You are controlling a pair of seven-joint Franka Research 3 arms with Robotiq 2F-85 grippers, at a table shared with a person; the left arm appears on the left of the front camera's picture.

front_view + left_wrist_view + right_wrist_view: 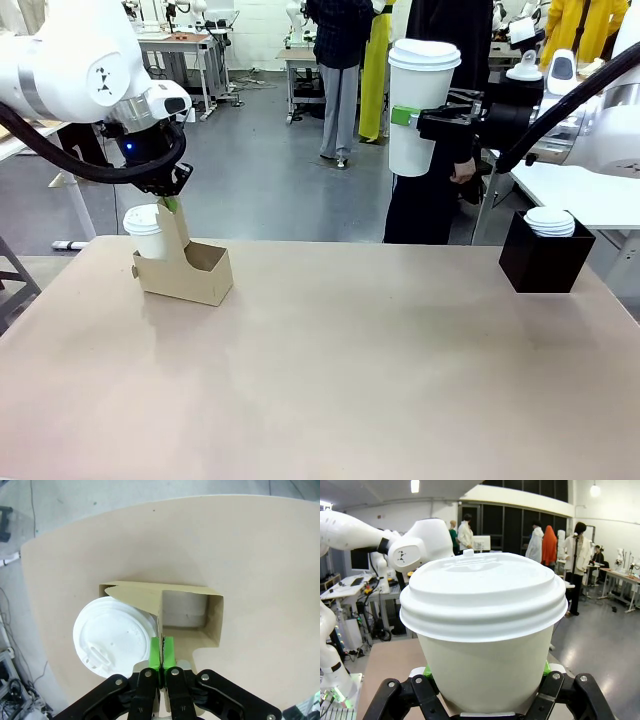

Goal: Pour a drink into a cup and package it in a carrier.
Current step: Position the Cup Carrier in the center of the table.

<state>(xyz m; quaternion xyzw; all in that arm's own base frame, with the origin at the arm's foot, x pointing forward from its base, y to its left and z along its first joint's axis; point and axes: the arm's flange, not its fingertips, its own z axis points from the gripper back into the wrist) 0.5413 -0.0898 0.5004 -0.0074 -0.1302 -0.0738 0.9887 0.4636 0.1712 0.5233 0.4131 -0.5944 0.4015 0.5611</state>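
The left end effector (pixel 172 196) hangs at the upper left of the front view, its green pads (pixel 155 652) pressed together on the thin upright handle of the carrier (pixel 192 271). The wrist view shows the cardboard edge sandwiched between them. The carrier is matte brown card, a low box with folded walls, standing at the left of the worktop (pixel 350 380). A second cup (pixel 147 232) sits in its left slot, plain white paper under a domed plastic lid with a raised rim.

The right end effector (pixel 412 118) is clamped sideways around the cup (pixel 422 100), high in the upper right of centre, well clear of the surface. This cup is tall, smooth, tapering downward and capped by a ridged white lid.

At the right of the worktop stands a black box (pixel 545 262), square and matte, holding a stack of round white lids (pixel 550 221).

The worktop is a pale tan sheet, flat and dull, with rounded corners. Beyond it lies a glossy grey floor (pixel 260 170) with other benches, and a person (pixel 430 205) in dark clothes stands at the far edge.
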